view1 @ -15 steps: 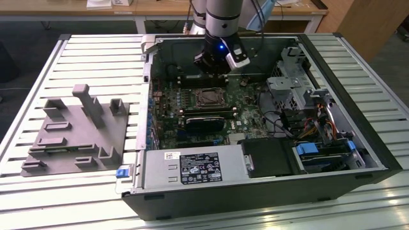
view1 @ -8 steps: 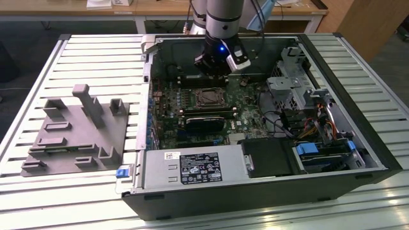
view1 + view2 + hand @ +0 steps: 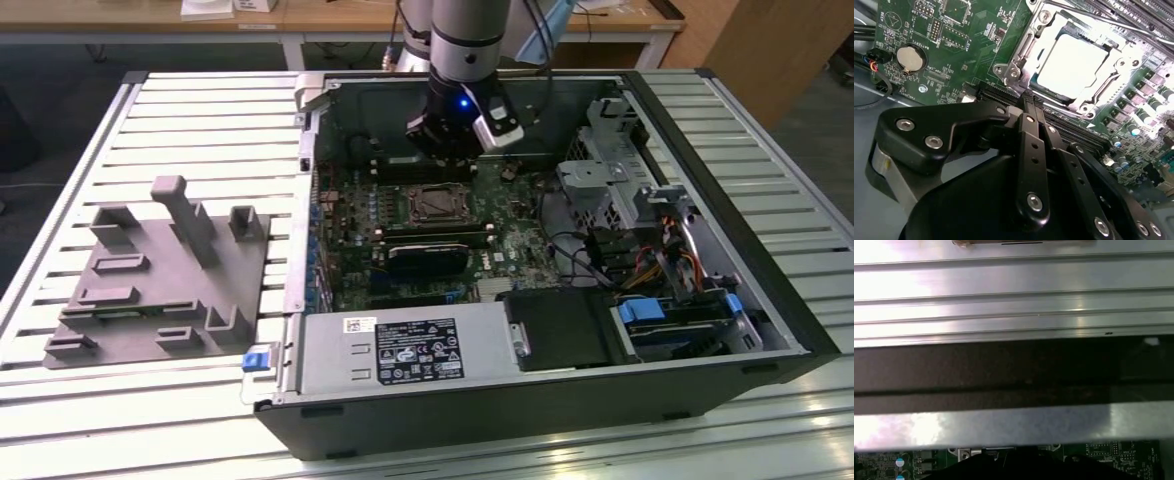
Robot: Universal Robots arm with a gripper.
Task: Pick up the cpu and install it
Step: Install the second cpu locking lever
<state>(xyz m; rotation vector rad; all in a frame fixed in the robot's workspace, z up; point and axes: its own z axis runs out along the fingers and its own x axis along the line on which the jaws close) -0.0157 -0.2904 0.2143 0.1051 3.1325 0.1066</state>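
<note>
Second wrist view: shiny silver square cpu (image 3: 1070,64) seated flat in metal-framed socket (image 3: 1019,55), just beyond black gripper (image 3: 1030,102); fingers pressed together, holding nothing.

A slatted metal table (image 3: 200,120) carries an open computer case (image 3: 534,400), lying on its side. Beside the case, toward the exterior view's left, a grey fixture block (image 3: 154,290) rests on the slats.

pincer (image 3: 1029,107) tips hidden (own linkage), cpu (image 3: 1071,62) glare-washed
</note>
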